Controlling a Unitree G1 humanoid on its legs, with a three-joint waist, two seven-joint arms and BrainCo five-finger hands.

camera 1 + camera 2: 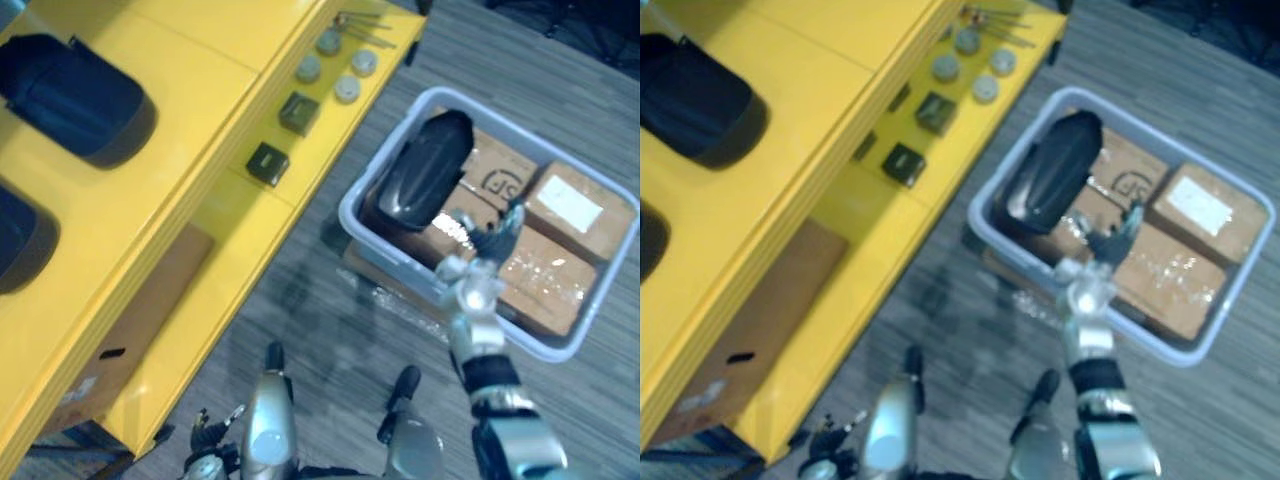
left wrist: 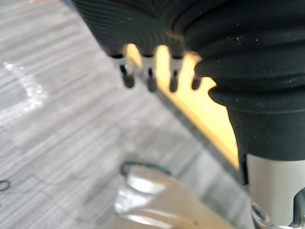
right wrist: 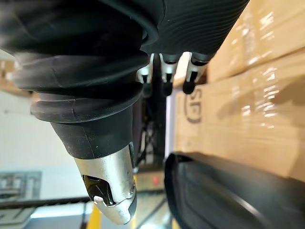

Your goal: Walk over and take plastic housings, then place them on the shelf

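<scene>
Right hand (image 1: 478, 285) hung nearest, fingers loosely spread and empty, above the pale grey plastic bin (image 1: 350, 215); the glossy black plastic housing (image 1: 425, 170) lay inside on brown cardboard boxes (image 1: 575, 205), just beside it. Better to centre over the housing's width before closing; left hand (image 2: 150, 81) dangled slack-fingered near the floor

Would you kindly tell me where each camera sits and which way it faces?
Left eye view: on the head, looking down at the yellow shelf, grey bin and the right robot hand over it.
Right eye view: beside it, same scene.
Left wrist view: along the left robot hand, open, toward floor and shelf edge.
Right wrist view: along the open right robot hand toward black housing and cardboard boxes, which both eye views share.
</scene>
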